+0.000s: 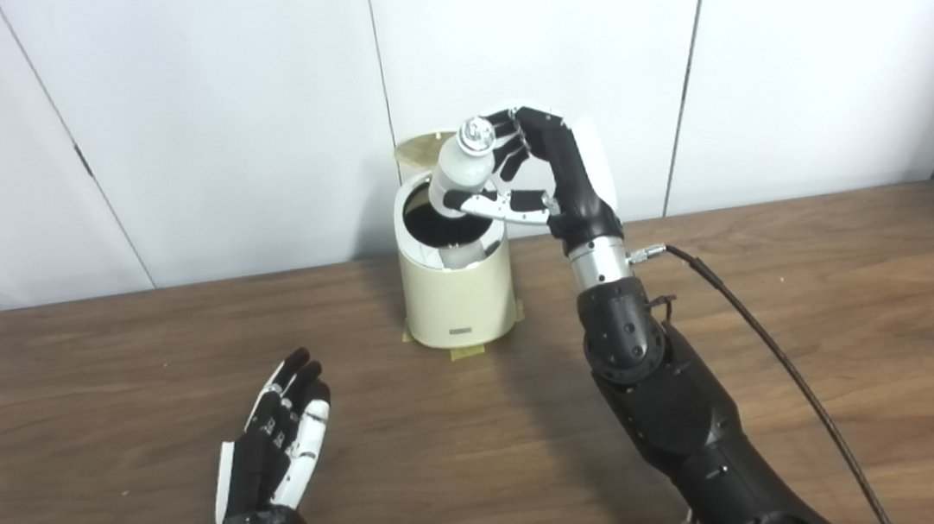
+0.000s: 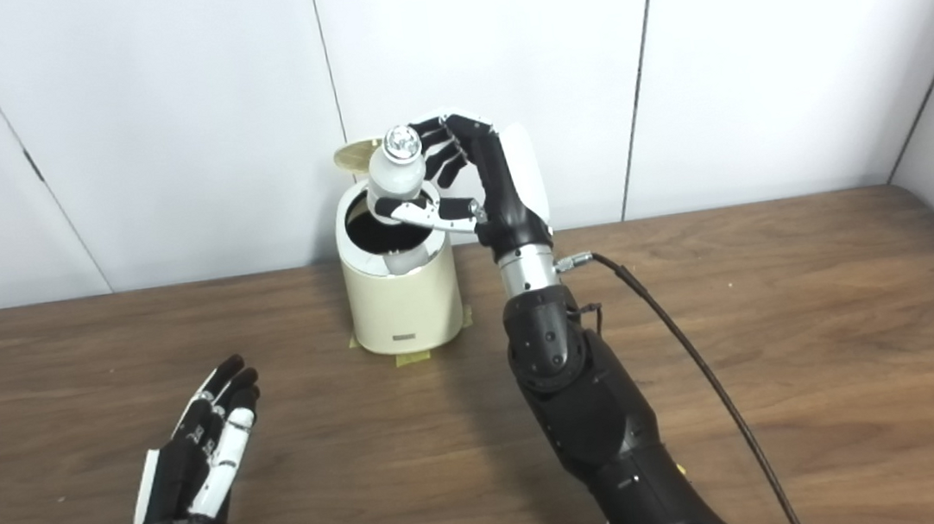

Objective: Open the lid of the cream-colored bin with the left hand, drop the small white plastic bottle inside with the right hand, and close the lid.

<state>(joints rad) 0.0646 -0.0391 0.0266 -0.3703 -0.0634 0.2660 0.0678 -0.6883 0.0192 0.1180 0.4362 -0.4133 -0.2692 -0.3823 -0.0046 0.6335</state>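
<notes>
The right hand pinches the bottle over the open bin, cap tilted toward one o'clock, its bottom already at the dark opening. The lid stands up behind at twelve o'clock. The left hand hovers over the table, fingers spread, empty, well apart at seven o'clock.

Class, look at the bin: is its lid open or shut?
Open. The lid stands up behind the bin, whose dark mouth is exposed, with the bottle held over it.
</notes>
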